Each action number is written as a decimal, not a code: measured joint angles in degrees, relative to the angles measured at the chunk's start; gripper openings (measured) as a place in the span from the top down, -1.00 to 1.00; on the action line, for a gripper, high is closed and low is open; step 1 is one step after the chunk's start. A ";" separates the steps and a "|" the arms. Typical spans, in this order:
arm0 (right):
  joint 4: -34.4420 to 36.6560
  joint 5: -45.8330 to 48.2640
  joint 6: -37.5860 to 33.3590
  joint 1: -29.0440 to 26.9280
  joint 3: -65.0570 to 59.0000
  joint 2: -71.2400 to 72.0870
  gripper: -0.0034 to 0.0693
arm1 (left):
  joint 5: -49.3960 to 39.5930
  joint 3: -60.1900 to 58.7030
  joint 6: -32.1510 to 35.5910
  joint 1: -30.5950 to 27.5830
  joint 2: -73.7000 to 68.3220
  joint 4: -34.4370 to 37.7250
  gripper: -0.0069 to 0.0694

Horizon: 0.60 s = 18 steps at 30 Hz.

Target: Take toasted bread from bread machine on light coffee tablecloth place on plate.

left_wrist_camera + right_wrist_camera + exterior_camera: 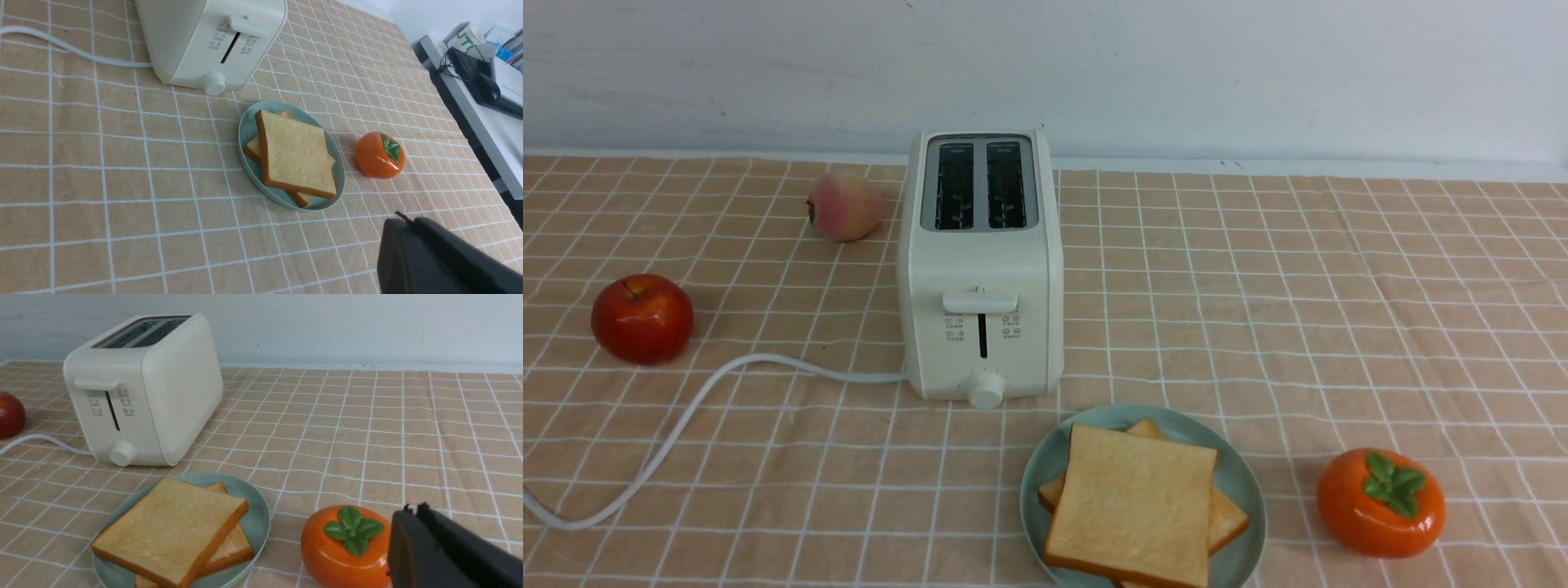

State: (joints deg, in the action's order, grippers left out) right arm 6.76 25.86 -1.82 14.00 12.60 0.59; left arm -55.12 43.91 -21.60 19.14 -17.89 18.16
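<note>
Two golden-tan square toast slices [1131, 502] stacked on round mint-blue plate [1243, 483]; my black left pincer [404, 222], right pincer [413, 510]: both closed, empty.

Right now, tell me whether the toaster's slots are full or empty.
Empty. Seen from the front, both slots of the bread machine are dark with nothing in them; both slices of toasted bread lie stacked on the plate.

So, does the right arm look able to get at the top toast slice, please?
Probably yes, from above: the top slice lies uncovered on the plate, though the persimmon sits between it and the shut right gripper.
</note>
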 joint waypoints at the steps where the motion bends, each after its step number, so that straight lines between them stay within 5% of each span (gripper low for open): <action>1: 0.00 0.00 0.00 0.00 0.00 0.00 0.90 | 0.00 -0.05 0.00 0.00 0.00 0.00 0.86; 7: 0.00 -0.05 0.00 0.00 0.00 0.00 0.89 | 2.79 -4.46 1.09 -0.34 1.49 -2.50 0.86; 12: 0.00 -0.05 0.00 0.00 0.00 0.00 0.87 | 21.91 -17.05 3.26 -4.84 8.66 -14.68 0.86; 18: 0.00 -0.05 0.00 0.00 0.00 0.00 0.86 | 40.10 -36.10 4.33 -9.74 17.64 -19.55 0.85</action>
State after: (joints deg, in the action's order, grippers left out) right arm 6.76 25.81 -1.82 14.00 12.60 0.59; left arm -15.02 7.81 -17.27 9.39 -0.24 -1.39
